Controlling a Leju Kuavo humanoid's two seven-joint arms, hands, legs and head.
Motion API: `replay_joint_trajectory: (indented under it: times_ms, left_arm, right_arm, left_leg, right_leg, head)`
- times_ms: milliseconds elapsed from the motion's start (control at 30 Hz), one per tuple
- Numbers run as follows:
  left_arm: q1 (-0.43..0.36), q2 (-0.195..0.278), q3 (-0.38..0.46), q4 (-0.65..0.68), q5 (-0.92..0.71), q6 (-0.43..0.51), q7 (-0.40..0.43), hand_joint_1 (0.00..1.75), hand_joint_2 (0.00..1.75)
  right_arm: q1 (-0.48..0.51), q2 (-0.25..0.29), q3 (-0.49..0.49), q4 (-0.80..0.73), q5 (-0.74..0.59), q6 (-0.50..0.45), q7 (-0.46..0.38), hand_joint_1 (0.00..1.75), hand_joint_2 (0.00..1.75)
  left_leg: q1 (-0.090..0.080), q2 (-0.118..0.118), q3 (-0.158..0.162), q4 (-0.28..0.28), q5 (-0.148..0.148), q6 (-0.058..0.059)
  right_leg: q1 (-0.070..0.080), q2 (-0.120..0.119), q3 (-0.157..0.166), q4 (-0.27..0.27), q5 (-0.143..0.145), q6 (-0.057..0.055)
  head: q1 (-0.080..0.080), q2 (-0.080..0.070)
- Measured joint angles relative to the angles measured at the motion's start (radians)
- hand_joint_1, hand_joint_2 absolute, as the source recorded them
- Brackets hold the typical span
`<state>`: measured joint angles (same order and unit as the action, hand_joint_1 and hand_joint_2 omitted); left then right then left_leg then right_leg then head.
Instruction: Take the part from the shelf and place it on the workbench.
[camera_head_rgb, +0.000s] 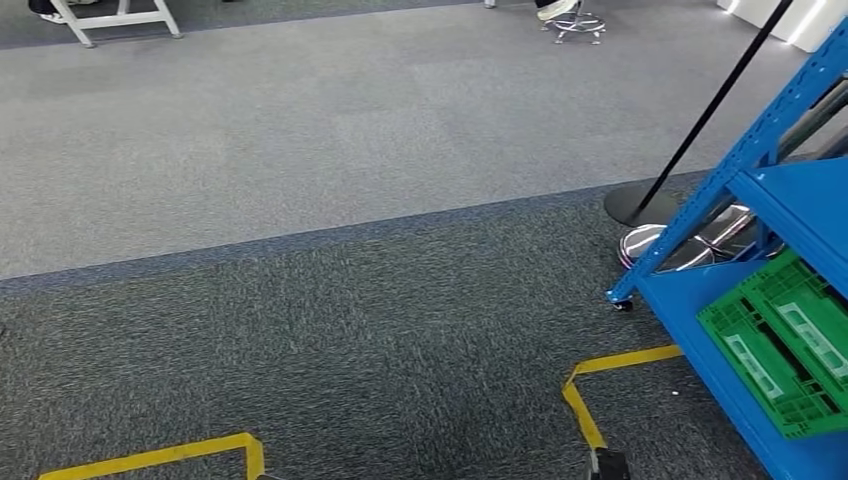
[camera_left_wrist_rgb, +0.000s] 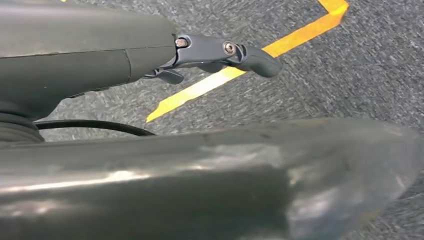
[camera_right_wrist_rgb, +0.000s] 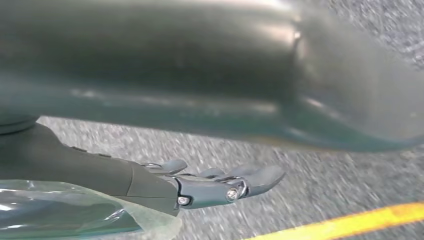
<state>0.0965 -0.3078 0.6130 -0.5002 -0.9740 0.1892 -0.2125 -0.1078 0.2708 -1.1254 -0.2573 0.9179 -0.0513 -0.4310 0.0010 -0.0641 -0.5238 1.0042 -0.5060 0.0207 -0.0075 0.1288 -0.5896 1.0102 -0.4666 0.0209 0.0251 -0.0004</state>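
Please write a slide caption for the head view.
Blue shelf holding a green crate beside yellow floor tape.

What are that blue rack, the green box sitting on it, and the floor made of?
The blue rack looks like painted metal: straight, thin beams with an even, slightly glossy coat. The green box seems to be moulded plastic, with a matte, latticed, ribbed surface. The floor looks like short-pile grey carpet, speckled and dull, with yellow tape stuck on it.

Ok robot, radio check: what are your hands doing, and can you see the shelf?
Left hand, right hand hold nothing. Blue shelf at right, green crate inside. Black stanchion beside it.
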Motion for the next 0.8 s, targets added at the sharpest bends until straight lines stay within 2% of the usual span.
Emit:
replay_joint_trajectory:
  times_ms: [33,67,133,167,200,233,267,300,333,400,433,500,533,567,600,633,667,700,733,767,800]
  left_arm:
    - [0.002,-0.001,-0.007,-0.005,0.005,-0.001,0.002,0.00,0.00]
    - [0.003,-0.001,-0.013,-0.010,0.011,-0.002,0.004,0.00,0.00]
    - [0.007,-0.002,-0.024,-0.018,0.021,-0.004,0.009,0.00,0.00]
    - [0.009,-0.002,-0.027,-0.021,0.024,-0.005,0.011,0.00,0.00]
    - [0.012,-0.002,-0.030,-0.023,0.027,-0.005,0.012,0.00,0.00]
    - [0.014,-0.002,-0.033,-0.025,0.028,-0.005,0.013,0.00,0.00]
    - [0.015,-0.002,-0.037,-0.027,0.030,-0.005,0.013,0.00,0.00]
    - [0.015,-0.002,-0.041,-0.029,0.032,-0.005,0.013,0.00,0.00]
    - [0.016,-0.002,-0.045,-0.030,0.035,-0.005,0.013,0.00,0.00]
    - [0.018,-0.002,-0.050,-0.034,0.041,-0.005,0.013,0.00,0.00]
    - [0.019,-0.001,-0.052,-0.036,0.042,-0.005,0.013,0.00,0.00]
    - [0.019,-0.001,-0.057,-0.039,0.045,-0.005,0.014,0.00,0.00]
    - [0.019,-0.001,-0.060,-0.041,0.046,-0.005,0.014,0.00,0.00]
    - [0.019,-0.001,-0.064,-0.043,0.046,-0.005,0.014,0.00,0.00]
    - [0.020,-0.001,-0.068,-0.045,0.048,-0.005,0.014,0.00,0.00]
    - [0.022,-0.001,-0.069,-0.046,0.049,-0.005,0.014,0.00,0.00]
    - [0.025,-0.001,-0.070,-0.046,0.050,-0.005,0.014,0.00,0.00]
    - [0.028,-0.001,-0.070,-0.047,0.051,-0.005,0.014,0.00,0.00]
    - [0.031,-0.001,-0.071,-0.047,0.051,-0.005,0.014,0.00,0.00]
    - [0.034,-0.001,-0.072,-0.047,0.052,-0.005,0.014,0.00,0.00]
    - [0.037,-0.001,-0.073,-0.048,0.052,-0.005,0.014,0.00,0.00]
  right_arm:
    - [0.003,0.000,0.000,0.000,0.000,0.000,0.000,0.00,0.00]
    - [0.004,0.000,0.000,0.000,0.000,-0.001,0.000,0.00,0.00]
    - [0.001,0.000,0.001,0.000,0.000,-0.002,0.001,0.00,0.00]
    - [-0.001,0.000,0.002,0.000,0.000,-0.002,0.001,0.00,0.00]
    - [-0.001,0.000,0.002,0.000,0.000,-0.003,0.001,0.00,0.00]
    - [0.000,0.000,0.002,0.000,0.000,-0.003,0.001,0.00,0.00]
    - [0.002,0.000,0.003,0.000,0.000,-0.003,0.001,0.00,0.00]
    - [0.004,0.000,0.003,0.000,-0.001,-0.003,0.001,0.00,0.00]
    - [0.004,0.000,0.003,0.000,-0.002,-0.003,0.001,0.00,0.00]
    - [0.000,0.000,0.004,0.000,-0.005,-0.004,0.001,0.00,0.00]
    - [-0.001,0.000,0.004,0.000,-0.007,-0.004,0.001,0.00,0.00]
    - [0.000,0.000,0.004,0.000,-0.009,-0.004,0.001,0.00,0.00]
    - [0.002,0.000,0.004,0.000,-0.010,-0.005,0.001,0.00,0.00]
    - [0.003,0.000,0.004,0.000,-0.011,-0.006,0.001,0.00,0.00]
    - [0.002,0.000,0.004,0.000,-0.011,-0.006,0.001,0.00,0.00]
    - [0.001,0.000,0.004,0.000,-0.011,-0.006,0.000,0.00,0.00]
    - [0.000,0.000,0.004,0.000,-0.011,-0.006,0.000,0.00,0.00]
    - [0.000,0.000,0.005,0.000,-0.011,-0.006,0.000,0.00,0.00]
    - [0.000,0.000,0.005,0.000,-0.012,-0.006,0.000,0.00,0.00]
    - [0.001,0.000,0.005,0.000,-0.012,-0.006,0.000,0.00,0.00]
    - [0.002,0.000,0.005,0.000,-0.012,-0.006,0.000,0.00,0.00]
  left_leg:
    - [0.001,0.010,0.003,-0.007,0.004,0.004]
    - [0.003,0.022,0.006,-0.015,0.009,0.008]
    - [0.003,0.051,0.009,-0.024,0.012,0.014]
    - [0.003,0.066,0.009,-0.024,0.011,0.015]
    - [0.002,0.081,0.010,-0.024,0.009,0.015]
    - [0.002,0.096,0.011,-0.023,0.007,0.015]
    - [0.002,0.108,0.013,-0.023,0.004,0.013]
    - [0.003,0.120,0.017,-0.023,0.001,0.010]
    - [0.003,0.131,0.022,-0.022,-0.004,0.005]
    - [-0.002,0.151,0.030,-0.018,-0.016,-0.006]
    - [-0.005,0.159,0.033,-0.017,-0.021,-0.011]
    - [-0.006,0.177,0.041,-0.017,-0.027,-0.019]
    - [-0.004,0.177,0.045,-0.015,-0.032,-0.024]
    - [-0.001,0.160,0.041,0.002,-0.045,-0.029]
    - [0.002,0.136,0.026,0.039,-0.067,-0.033]
    - [0.004,0.108,-0.003,0.101,-0.096,-0.035]
    - [0.004,0.086,-0.044,0.179,-0.128,-0.035]
    - [0.004,0.077,-0.083,0.248,-0.149,-0.034]
    - [0.004,0.074,-0.111,0.291,-0.151,-0.033]
    - [0.004,0.071,-0.122,0.293,-0.130,-0.029]
    - [0.003,0.067,-0.113,0.252,-0.090,-0.024]
  right_leg:
    - [-0.001,-0.007,-0.007,0.005,-0.004,0.005]
    - [0.000,-0.027,-0.020,0.027,-0.017,0.009]
    - [0.001,-0.086,-0.074,0.131,-0.072,0.015]
    - [0.000,-0.106,-0.109,0.198,-0.102,0.020]
    - [-0.002,-0.116,-0.135,0.251,-0.120,0.025]
    - [-0.004,-0.122,-0.147,0.275,-0.121,0.029]
    - [-0.006,-0.127,-0.138,0.258,-0.103,0.033]
    - [-0.008,-0.136,-0.108,0.205,-0.072,0.034]
    - [-0.009,-0.156,-0.069,0.133,-0.040,0.036]
    - [-0.004,-0.192,-0.005,0.024,-0.010,0.027]
    - [-0.001,-0.200,0.008,0.005,-0.011,0.020]
    - [0.002,-0.183,0.011,0.003,-0.016,0.003]
    - [0.002,-0.174,0.013,0.002,-0.017,-0.004]
    - [0.001,-0.163,0.015,0.000,-0.018,-0.011]
    - [-0.001,-0.152,0.018,-0.001,-0.018,-0.017]
    - [-0.001,-0.140,0.020,-0.002,-0.020,-0.023]
    - [-0.001,-0.127,0.022,-0.002,-0.022,-0.028]
    - [0.001,-0.112,0.026,-0.002,-0.024,-0.031]
    - [0.003,-0.097,0.030,-0.002,-0.027,-0.034]
    - [0.004,-0.081,0.036,-0.002,-0.030,-0.035]
    - [0.005,-0.064,0.043,-0.002,-0.034,-0.035]
  head:
    - [0.001,0.000]
    - [0.003,0.000]
    - [0.007,0.000]
    - [0.009,0.000]
    - [0.009,0.000]
    - [0.009,0.000]
    - [0.010,0.000]
    - [0.010,0.000]
    - [0.010,0.000]
    - [0.010,0.000]
    - [0.010,0.000]
    - [0.010,0.000]
    - [0.010,0.000]
    - [0.009,0.000]
    - [0.007,0.000]
    - [0.005,0.000]
    - [0.004,0.000]
    - [0.004,0.000]
    - [0.004,0.000]
    - [0.004,0.000]
    - [0.004,0.000]
